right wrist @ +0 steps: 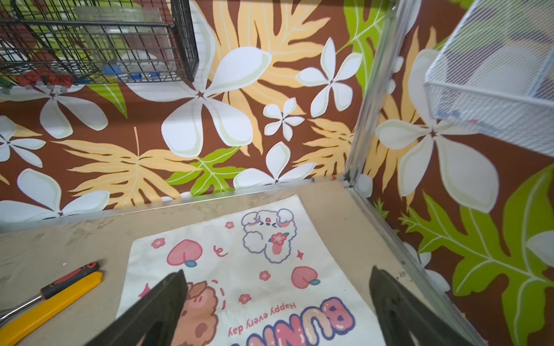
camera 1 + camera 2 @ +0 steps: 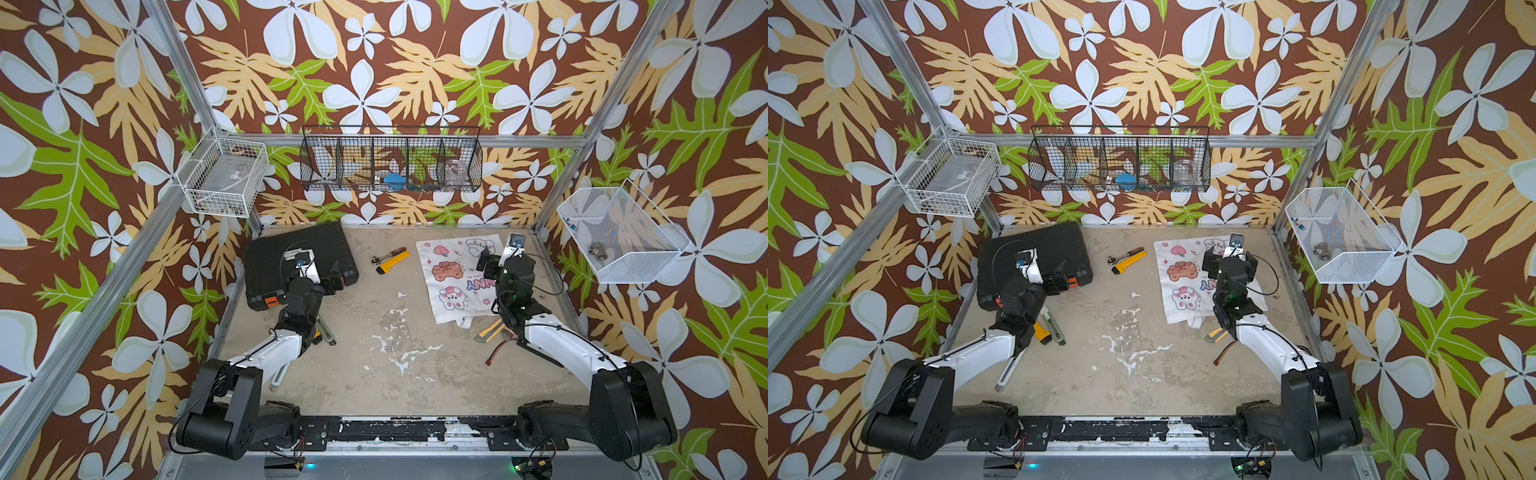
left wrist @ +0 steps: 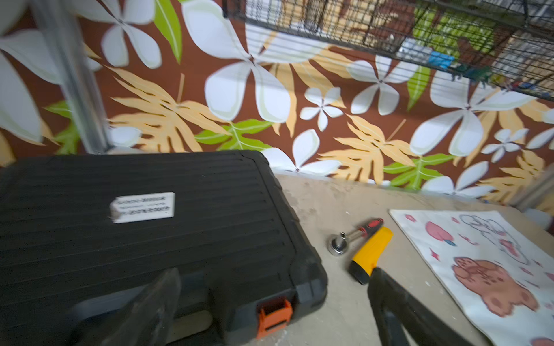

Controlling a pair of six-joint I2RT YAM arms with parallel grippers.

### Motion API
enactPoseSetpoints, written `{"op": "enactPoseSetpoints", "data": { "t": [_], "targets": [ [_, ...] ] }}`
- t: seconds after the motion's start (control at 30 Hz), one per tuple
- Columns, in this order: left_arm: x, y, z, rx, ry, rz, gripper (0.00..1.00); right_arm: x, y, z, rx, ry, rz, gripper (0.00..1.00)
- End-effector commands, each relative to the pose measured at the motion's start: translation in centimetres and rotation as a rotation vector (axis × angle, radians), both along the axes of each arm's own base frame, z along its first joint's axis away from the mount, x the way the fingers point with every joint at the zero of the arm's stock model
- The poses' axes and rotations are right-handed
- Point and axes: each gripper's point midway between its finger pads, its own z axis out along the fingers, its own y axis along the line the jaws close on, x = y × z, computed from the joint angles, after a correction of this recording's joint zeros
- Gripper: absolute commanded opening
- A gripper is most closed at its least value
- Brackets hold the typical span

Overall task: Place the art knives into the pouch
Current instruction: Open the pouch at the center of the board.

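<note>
The light was bright and even, falling from above. The table (image 2: 374, 340) showed only faint, soft-edged shadows and no hard glare. Both top views were sharp in the middle, though the wide lens made the metal posts (image 2: 183, 70) lean outward toward the corners. The left wrist view was smeared: the white label (image 3: 142, 207) on the black case (image 3: 209, 185) was unreadable, and the black wire basket (image 3: 419, 36) was streaked. The right wrist view was crisper, with the print on the pouch (image 1: 254, 263) legible. The fingers (image 3: 156, 302) of the left gripper (image 3: 274, 272) and the right gripper (image 1: 277, 272) sat close to the lens and looked soft.
</note>
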Motion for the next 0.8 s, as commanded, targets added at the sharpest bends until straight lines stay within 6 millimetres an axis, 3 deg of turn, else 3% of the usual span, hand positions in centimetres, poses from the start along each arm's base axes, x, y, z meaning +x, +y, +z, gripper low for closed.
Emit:
{"op": "enactPoseSetpoints", "data": {
  "t": [0.0,0.13,0.27,0.43,0.63,0.77],
  "targets": [
    [-0.2,-5.8,-1.3,-0.072,0.078,-0.249,1.00,-0.9,0.5,-5.1,0.120,0.263,0.020,1.00],
    [-1.0,-10.9,-1.9,-0.077,0.097,-0.433,1.00,-1.3,1.0,-6.8,0.293,0.348,0.108,0.93],
    [-1.9,-13.8,-2.7,-0.090,0.106,-0.520,1.00,-2.4,1.5,-9.5,0.380,0.449,0.155,0.87],
    [-3.0,-18.2,-3.9,-0.037,0.142,-0.603,0.99,-3.7,3.5,-12.7,0.471,0.558,0.230,0.83],
    [-3.9,-21.6,-5.5,0.059,0.178,-0.644,0.94,-5.7,3.9,-16.2,0.496,0.651,0.232,0.75],
    [-4.1,-22.7,-6.3,0.103,0.186,-0.643,0.95,-6.8,3.2,-17.1,0.468,0.685,0.201,0.76]
  ]
}}
